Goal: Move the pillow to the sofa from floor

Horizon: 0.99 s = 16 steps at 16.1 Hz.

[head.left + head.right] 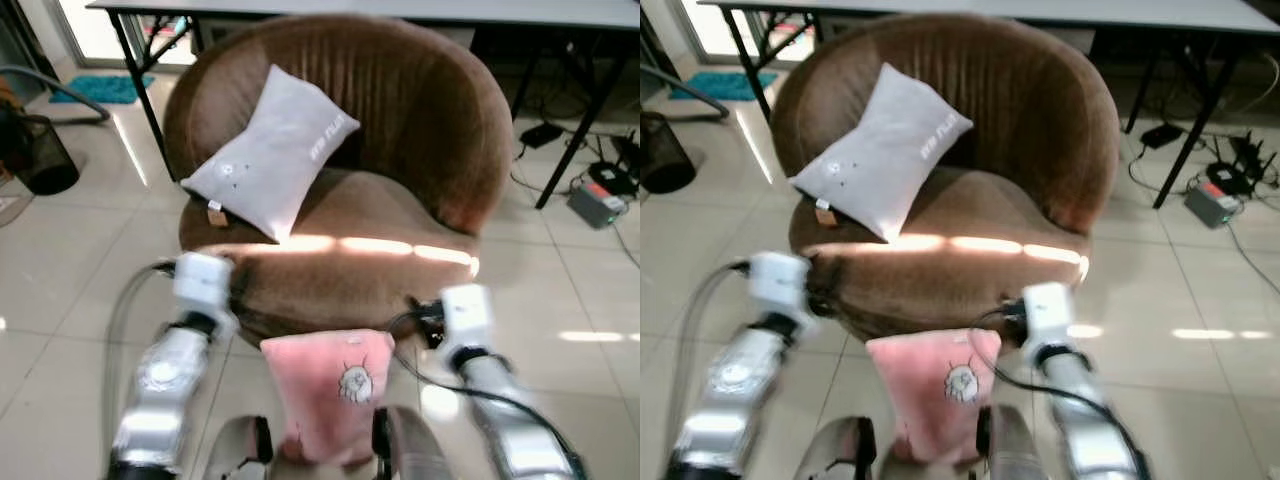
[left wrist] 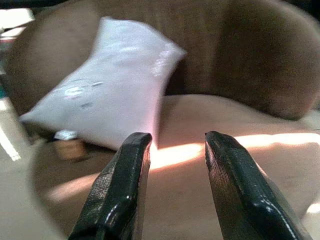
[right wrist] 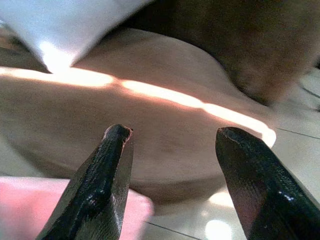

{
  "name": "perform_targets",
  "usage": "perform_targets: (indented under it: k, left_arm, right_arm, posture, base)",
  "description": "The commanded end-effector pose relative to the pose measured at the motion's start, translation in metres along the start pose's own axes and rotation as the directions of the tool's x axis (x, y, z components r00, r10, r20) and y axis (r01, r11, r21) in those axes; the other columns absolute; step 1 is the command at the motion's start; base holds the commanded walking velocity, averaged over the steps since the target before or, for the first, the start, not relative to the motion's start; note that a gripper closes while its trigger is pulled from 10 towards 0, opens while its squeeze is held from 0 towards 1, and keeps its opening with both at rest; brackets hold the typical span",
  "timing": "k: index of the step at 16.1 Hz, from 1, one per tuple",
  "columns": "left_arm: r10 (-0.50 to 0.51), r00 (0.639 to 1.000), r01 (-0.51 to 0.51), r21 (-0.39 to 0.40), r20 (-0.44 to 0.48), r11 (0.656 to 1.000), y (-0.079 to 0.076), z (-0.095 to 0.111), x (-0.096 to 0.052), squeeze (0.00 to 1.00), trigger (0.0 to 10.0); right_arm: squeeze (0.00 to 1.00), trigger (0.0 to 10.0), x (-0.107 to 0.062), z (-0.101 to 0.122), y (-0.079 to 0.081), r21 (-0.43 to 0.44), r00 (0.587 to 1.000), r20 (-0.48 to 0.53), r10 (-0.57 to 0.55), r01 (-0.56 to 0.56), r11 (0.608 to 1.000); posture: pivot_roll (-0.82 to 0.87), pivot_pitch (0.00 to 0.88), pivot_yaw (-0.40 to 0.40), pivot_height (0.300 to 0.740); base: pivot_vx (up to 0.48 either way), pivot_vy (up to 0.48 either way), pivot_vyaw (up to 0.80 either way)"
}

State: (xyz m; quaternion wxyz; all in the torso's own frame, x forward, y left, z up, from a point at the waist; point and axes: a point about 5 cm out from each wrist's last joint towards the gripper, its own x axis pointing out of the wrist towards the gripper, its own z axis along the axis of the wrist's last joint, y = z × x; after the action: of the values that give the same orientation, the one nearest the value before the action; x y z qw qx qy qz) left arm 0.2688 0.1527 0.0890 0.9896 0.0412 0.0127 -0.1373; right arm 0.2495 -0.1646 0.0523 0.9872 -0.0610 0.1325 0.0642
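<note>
Before the brown sofa bearing a grey pillow, the pink pillow sits between spread grippers.

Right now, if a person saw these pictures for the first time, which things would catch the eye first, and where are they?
First the round brown sofa chair in the middle, with a grey pillow leaning against its back on the robot's left side. Next the pink pillow low in front of the seat, between the two silver arms. The left gripper and right gripper both point at the seat, open.
</note>
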Motion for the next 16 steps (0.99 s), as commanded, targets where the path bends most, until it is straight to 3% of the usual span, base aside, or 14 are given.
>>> perform_targets:
  k: [1, 6, 13, 16]
  left_arm:
    - [0.032, 0.999, -0.032, 0.020, -0.009, 0.999, 0.0110, -0.0003, -0.0030, 0.00, 10.0]
    - [0.039, 0.999, -0.038, 0.025, -0.017, 0.999, 0.0118, -0.0020, -0.0034, 0.00, 10.0]
    - [0.034, 0.999, -0.034, 0.033, -0.019, 0.999, 0.0116, -0.0031, -0.0040, 0.00, 10.0]
    - [0.034, 0.999, -0.033, 0.035, -0.022, 0.999, 0.0112, -0.0042, -0.0048, 0.00, 10.0]
  right_arm:
    - [0.00, 10.0, 0.0026, 0.0057, 0.0077, 0.010, 1.000, 0.018, 0.025, -0.026, 1.000]
    - [0.00, 10.0, 0.0012, 0.0071, 0.0130, 0.010, 0.999, 0.016, 0.031, -0.031, 0.999]
    - [0.00, 10.0, -0.0021, 0.0085, 0.0162, 0.012, 0.999, 0.013, 0.038, -0.038, 0.999]
    - [0.00, 10.0, -0.0027, 0.0091, 0.0164, 0.009, 0.999, 0.010, 0.040, -0.040, 0.999]
  posture:
    - [-0.07, 0.030, 0.020, 0.616]
    - [-0.07, 0.030, 0.019, 0.616]
    - [-0.07, 0.022, 0.016, 0.551]
    - [-0.06, 0.018, 0.013, 0.547]
  base:
    - [0.337, 0.000, 0.00]
    - [0.187, 0.000, 0.00]
    - [0.000, 0.000, 0.00]
    - [0.000, 0.000, 0.00]
